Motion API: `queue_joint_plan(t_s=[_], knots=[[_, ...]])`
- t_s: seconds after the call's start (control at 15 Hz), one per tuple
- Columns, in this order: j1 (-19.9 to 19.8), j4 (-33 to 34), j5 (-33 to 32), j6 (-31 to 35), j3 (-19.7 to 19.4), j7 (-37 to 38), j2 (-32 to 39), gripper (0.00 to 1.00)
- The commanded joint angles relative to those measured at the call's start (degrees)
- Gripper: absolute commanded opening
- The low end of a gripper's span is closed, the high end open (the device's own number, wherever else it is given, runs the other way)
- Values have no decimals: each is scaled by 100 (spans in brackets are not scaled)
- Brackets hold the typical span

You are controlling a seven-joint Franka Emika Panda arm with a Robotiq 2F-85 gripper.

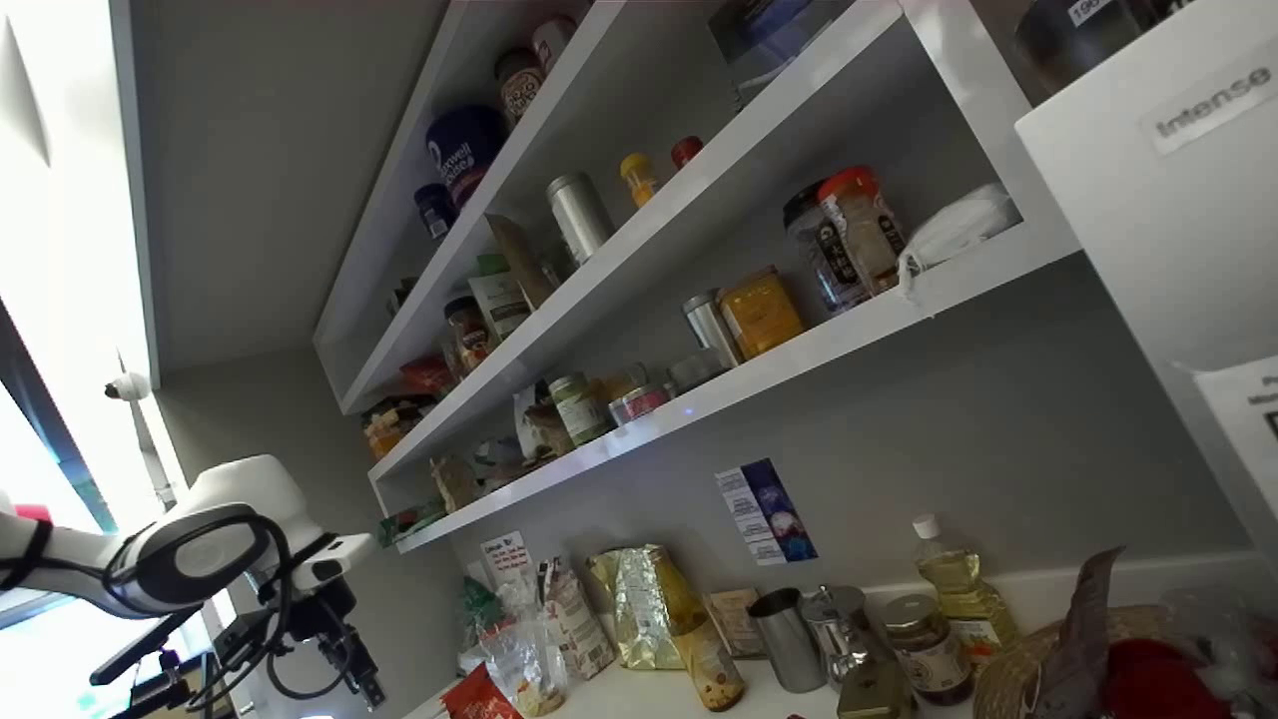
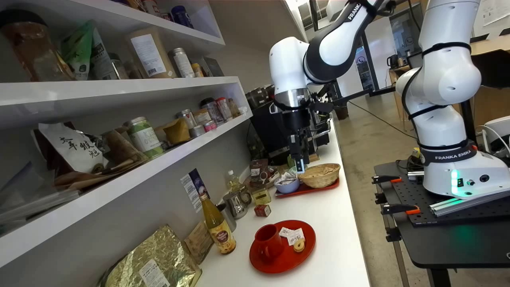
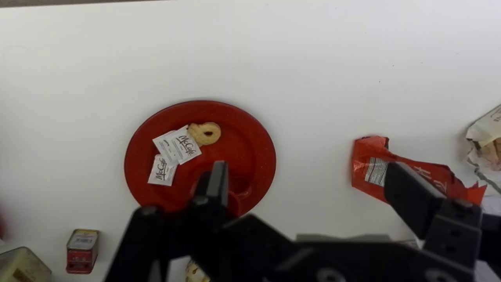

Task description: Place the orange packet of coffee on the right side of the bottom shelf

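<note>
Although it is meant for the bottom shelf [image 1: 619, 444], the orange packet of coffee [image 3: 372, 156] is found lying on the desk [image 3: 305, 58], set back from the front edge with bare surface between. Its long axis is laid roughly along that edge, the ragged end being slanted slightly toward the wall edge; just beside that end a pale bag [image 3: 487, 129] is seen, though whether the two are touching cannot be told. From the middle of the gripper [image 3: 307, 172], the packet is offset along the front edge, to the right in the wrist view, and part of it is hidden by one of the fingertips [image 3: 409, 188]. On this relation the coming move is judged to turn: because the jaws are parted along nearly the same line as the packet's length, a shift along the edge, a turn of the wrist and a descent would probably be needed before the narrow width could be clamped. The jaws are spread wide, nothing is held between them, and nothing appears to be touched, the tips seemingly being held well above the desk. Away from the packet along the same edge, a red plate [image 3: 250, 137] is overlapped by the other fingertip in the wrist view; a red cup [image 2: 269, 241], a ring-shaped cookie [image 3: 205, 127] and white sachets [image 3: 186, 147] are borne on it. If the gripper were lowered without being shifted, the cup might be struck.
</note>
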Motion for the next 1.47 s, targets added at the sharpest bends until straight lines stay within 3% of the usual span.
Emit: queue_joint_plan(t_s=[0.0,0.27,0.6,0.8,1.07,1.2,1.4], knots=[[532,130,534,310,131,-134,680,100],[1132,486,1138,710,466,-454,1874,100],[1165,1085,495,1554,698,-223,3378,100],[1297,1428,-883,2401,272,194,4191,100],[2103,2197,-2640,3003,-929,663,4942,100],[2460,2665,-3000,3112,-1251,635,5250,100],[2970,3250,-3035,3274,-1443,553,5639,100]])
